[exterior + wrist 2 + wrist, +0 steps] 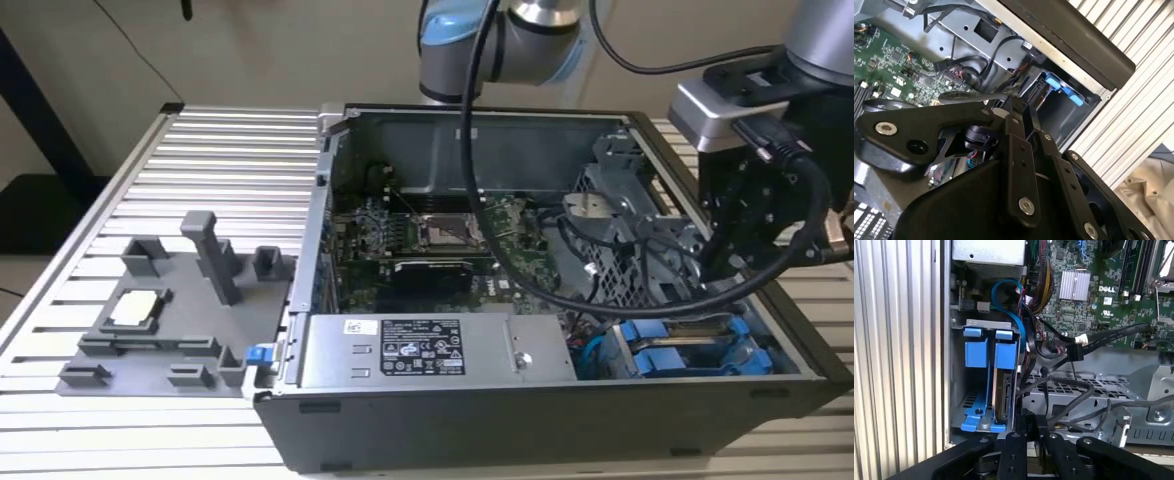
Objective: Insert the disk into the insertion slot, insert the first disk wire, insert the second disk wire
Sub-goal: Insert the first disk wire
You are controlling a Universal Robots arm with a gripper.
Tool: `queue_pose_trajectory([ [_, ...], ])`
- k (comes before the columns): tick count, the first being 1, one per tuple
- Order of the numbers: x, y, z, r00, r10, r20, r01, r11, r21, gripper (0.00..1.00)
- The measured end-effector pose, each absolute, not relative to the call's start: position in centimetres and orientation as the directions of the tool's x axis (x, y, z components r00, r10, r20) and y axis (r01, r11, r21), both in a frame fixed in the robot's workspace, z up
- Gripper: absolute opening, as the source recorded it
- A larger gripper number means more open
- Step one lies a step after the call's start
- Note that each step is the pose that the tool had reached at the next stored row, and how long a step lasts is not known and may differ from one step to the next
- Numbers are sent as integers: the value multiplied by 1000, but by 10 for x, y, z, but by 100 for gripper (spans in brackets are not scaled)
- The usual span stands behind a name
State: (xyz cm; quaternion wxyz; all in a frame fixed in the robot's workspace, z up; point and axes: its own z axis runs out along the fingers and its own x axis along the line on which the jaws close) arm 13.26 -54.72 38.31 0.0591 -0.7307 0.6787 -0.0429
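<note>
**Disk on edge in its bay, fingers nearly closed just beside it**

I had the open computer case [534,425] lying on the slatted bench [214,150]. The arm [507,40] reached down into the case's end toward the exterior view's right. The perforated cage [1079,390] filled that end of the case. The insertion slot [956,365] sat next to the cage in the near corner, its blue trim bright against the grey walls.

In the first wrist view the disk [1002,395] was already down in that slot, standing on edge in its blue carrier. Its long axis ran straight into the bay, and its blue end tabs were up at the bay's mouth. I judged the insertion step done, or very nearly so.

Two cables mattered from there. A blue cable [1013,315] looped from the crowded wiring near the board down along the bay's edge. A black cable with a pale connector [1077,341] lay across the cage, apart from the disk.

The gripper [1033,422] hung over the cage's edge, and in the exterior view the bay lay just beside it toward the case's near corner. From the wrist, the disk's edge was almost directly ahead of the fingers [1026,419], with its long axis in line with the way they pointed. The black cable ran off to the cage side.

The fingers were drawn nearly together with only a small gap between them. Wiring passed close by them, but I could not tell whether any of it was actually pinched.
</note>
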Motion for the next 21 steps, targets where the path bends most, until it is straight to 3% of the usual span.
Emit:
queue_pose_trajectory([
  [10,150,-551,380,73,-997,-24,-995,-72,-65,19],
  [21,161,-556,374,69,-997,-27,-997,-69,-18,19],
])
